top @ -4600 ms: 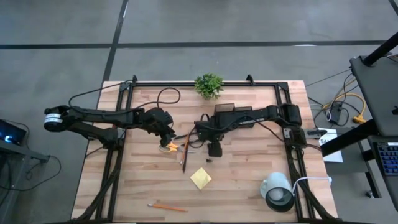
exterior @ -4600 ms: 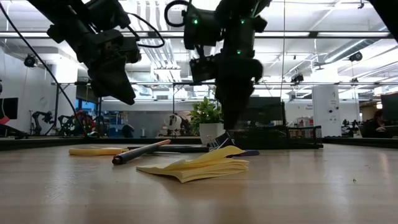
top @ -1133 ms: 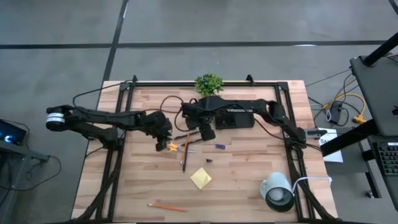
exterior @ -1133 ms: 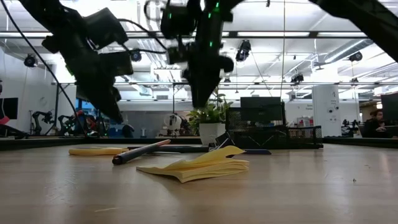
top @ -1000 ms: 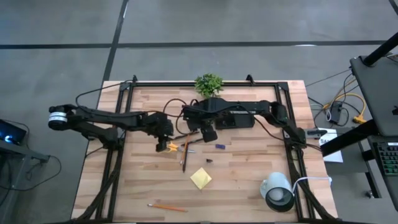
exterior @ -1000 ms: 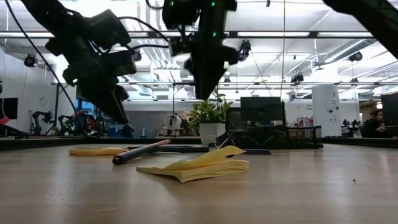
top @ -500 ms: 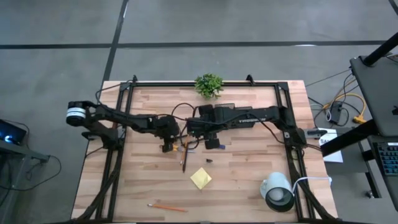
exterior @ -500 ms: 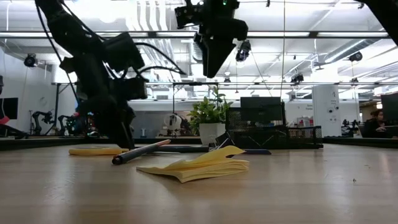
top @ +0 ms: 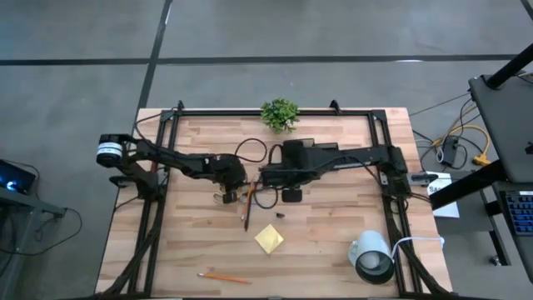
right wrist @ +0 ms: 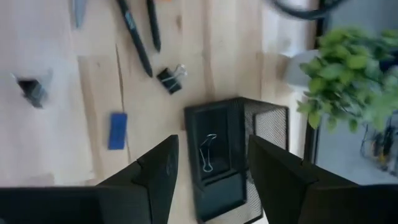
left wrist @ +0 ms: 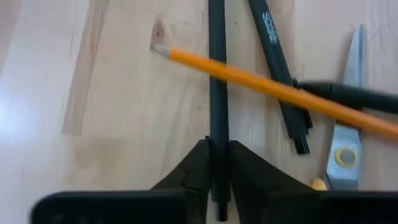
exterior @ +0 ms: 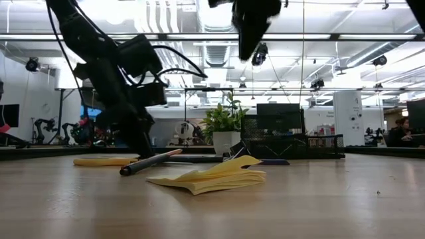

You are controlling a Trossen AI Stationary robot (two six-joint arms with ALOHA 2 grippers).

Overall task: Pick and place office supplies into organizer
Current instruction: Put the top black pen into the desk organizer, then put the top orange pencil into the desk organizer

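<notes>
My left gripper (left wrist: 217, 144) (top: 230, 185) is down at the table among the pens, shut on a thin black pen (left wrist: 216, 68). An orange pencil (left wrist: 261, 84) lies across that pen. A second pen (left wrist: 280, 68) and the yellow-handled scissors (left wrist: 345, 124) lie beside it. My right gripper (right wrist: 211, 146) (exterior: 247, 46) hangs high over the table's middle, open, with nothing in it. The black mesh organizer (right wrist: 270, 124) (exterior: 292, 143) shows beneath it, a binder clip (right wrist: 208, 152) lying inside. A yellow sticky-note pad (top: 268, 239) lies flat toward the near edge. My left gripper pinches the black pen near one end (left wrist: 217, 127) between its two fingers. The fingers slant down from the table's left and run along the pen. The pen lies flat on the wood, its far part under the orange pencil.
A blue eraser (right wrist: 117, 130), a black binder clip (right wrist: 169, 79) and a small dark bit (top: 281, 215) lie loose near the organizer. A potted plant (top: 279, 114) stands at the far edge. A white cup with a black tape roll (top: 371, 254) sits near right. One orange pencil (top: 223, 277) lies at the near edge.
My left gripper has sunk to the table and shifted a little toward the right edge, ending among the pens. My right gripper has risen, stayed over nearly the same spot, and rolled about its own line.
</notes>
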